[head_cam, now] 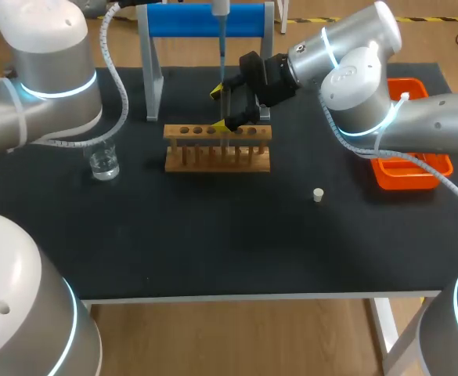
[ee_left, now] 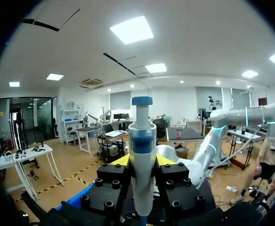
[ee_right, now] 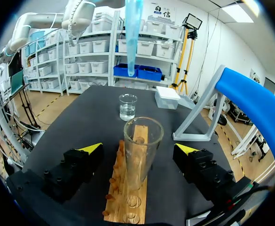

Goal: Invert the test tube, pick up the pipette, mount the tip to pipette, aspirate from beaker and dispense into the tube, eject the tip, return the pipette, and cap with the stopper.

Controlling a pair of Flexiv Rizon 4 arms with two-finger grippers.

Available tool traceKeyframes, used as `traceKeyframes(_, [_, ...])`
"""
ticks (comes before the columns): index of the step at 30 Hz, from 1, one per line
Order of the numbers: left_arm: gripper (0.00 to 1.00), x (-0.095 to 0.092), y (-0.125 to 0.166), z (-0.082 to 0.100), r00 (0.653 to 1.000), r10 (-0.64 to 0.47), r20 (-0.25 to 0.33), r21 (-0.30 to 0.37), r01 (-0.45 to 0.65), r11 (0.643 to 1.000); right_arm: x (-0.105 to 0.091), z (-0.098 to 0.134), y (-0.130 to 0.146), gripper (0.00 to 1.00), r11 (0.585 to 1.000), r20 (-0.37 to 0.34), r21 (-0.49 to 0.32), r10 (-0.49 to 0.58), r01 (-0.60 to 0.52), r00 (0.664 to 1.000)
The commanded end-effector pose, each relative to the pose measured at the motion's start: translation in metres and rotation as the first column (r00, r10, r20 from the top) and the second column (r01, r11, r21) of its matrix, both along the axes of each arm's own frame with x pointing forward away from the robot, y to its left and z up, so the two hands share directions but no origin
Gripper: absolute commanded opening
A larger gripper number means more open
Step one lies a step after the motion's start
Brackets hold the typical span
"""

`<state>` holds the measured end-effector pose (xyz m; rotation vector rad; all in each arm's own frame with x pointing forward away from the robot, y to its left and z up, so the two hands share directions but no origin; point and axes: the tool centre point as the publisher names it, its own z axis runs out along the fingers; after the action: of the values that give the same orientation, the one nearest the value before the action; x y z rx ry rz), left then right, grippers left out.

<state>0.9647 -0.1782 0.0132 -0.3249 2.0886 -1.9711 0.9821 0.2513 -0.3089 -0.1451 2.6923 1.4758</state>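
A clear test tube [ee_right: 142,150] stands upright, mouth up, in the wooden rack [ee_right: 130,193]. My right gripper [ee_right: 139,148] is open, one yellow-tipped finger on each side of the tube and neither touching it. In the head view that gripper [head_cam: 224,108] sits over the rack [head_cam: 217,147]. My left gripper [ee_left: 142,162] is shut on the blue-and-white pipette [ee_left: 142,155]. The pipette [head_cam: 221,35] hangs from above, and its tip [ee_right: 133,33] is over the tube's mouth. A beaker of clear liquid [head_cam: 103,162] stands left of the rack. The small white stopper [head_cam: 318,195] lies to the rack's right.
The blue-topped pipette stand [head_cam: 205,19] rises behind the rack. An orange tray [head_cam: 412,172] sits at the right edge under my right arm. A white tip box [ee_right: 167,97] lies beyond the rack, near the stand's foot.
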Motion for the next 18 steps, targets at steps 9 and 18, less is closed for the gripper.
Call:
traceKeyframes(9, [0.00, 0.0000, 0.0006, 0.0003, 1.000, -0.001, 0.000, -0.001, 0.001, 1.000, -0.0018, 0.0017, -0.0049, 1.00, 1.000, 0.002, 0.001, -0.012, 0.012, 1.000])
traceKeyframes(18, [0.00, 0.0000, 0.0006, 0.0003, 1.000, -0.001, 0.000, -0.001, 0.001, 1.000, -0.0038, 0.0032, -0.0088, 1.00, 1.000, 0.009, 0.010, -0.003, 0.003, 1.000])
